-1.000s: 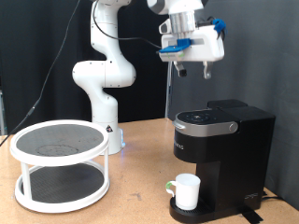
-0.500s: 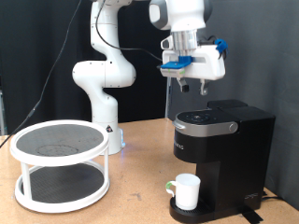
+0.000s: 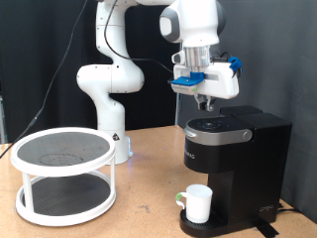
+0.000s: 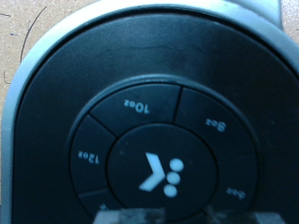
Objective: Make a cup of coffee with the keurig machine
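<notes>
The black keurig machine (image 3: 243,159) stands on the table at the exterior view's right, lid closed. The white cup (image 3: 197,203) stands on its drip base under the spout. My gripper (image 3: 205,103) hangs just above the machine's lid, fingers close together with nothing between them. The wrist view looks straight down on the lid (image 4: 56,84). It shows a round button pad with 10oz, 8oz and 12oz keys around the centre brew button (image 4: 161,173). My blurred fingertips (image 4: 140,217) sit at the frame's edge by that button.
A white two-tier round rack (image 3: 64,174) with dark mesh shelves stands at the exterior view's left. The arm's white base (image 3: 111,99) rises behind it. A black curtain closes off the back.
My gripper has come down, from high above the machine to just over its lid. The cup and the machine have not moved.
</notes>
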Controlling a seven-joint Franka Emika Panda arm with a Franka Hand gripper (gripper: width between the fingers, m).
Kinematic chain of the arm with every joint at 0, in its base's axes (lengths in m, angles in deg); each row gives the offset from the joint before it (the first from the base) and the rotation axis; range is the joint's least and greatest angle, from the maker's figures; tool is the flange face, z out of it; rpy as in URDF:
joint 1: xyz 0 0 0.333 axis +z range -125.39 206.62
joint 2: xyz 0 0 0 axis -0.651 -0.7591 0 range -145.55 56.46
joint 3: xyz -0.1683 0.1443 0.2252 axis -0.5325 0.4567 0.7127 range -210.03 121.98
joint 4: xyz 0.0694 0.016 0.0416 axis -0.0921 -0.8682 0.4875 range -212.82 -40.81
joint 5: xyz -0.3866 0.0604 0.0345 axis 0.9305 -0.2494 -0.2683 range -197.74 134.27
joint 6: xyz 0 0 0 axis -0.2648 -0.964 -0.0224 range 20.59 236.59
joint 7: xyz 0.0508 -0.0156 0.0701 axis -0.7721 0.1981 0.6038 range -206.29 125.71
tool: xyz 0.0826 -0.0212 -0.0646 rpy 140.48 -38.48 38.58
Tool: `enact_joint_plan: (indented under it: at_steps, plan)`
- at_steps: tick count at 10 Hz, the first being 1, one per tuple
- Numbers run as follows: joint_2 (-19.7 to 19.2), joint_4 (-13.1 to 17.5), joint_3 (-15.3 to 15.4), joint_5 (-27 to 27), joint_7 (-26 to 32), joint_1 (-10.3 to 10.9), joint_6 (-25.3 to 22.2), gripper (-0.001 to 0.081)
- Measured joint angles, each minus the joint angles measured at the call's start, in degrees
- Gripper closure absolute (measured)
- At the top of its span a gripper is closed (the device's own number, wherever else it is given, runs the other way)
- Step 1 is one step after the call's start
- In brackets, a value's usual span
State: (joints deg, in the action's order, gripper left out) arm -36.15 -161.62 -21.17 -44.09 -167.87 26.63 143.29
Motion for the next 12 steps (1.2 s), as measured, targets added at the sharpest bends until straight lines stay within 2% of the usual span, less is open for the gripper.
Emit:
enact_joint_plan:
  at_steps: [2,8,12]
  plan:
    - [-1.63,0.22,0.11,0.93,-0.11,0.0,0.43,0.0799]
    - [-4.3,0.38,0.72,0.31,0.02,0.29,1.57,0.0806]
    - [-4.46,1.14,0.85,-2.32,0.76,0.43,-2.95,0.0806]
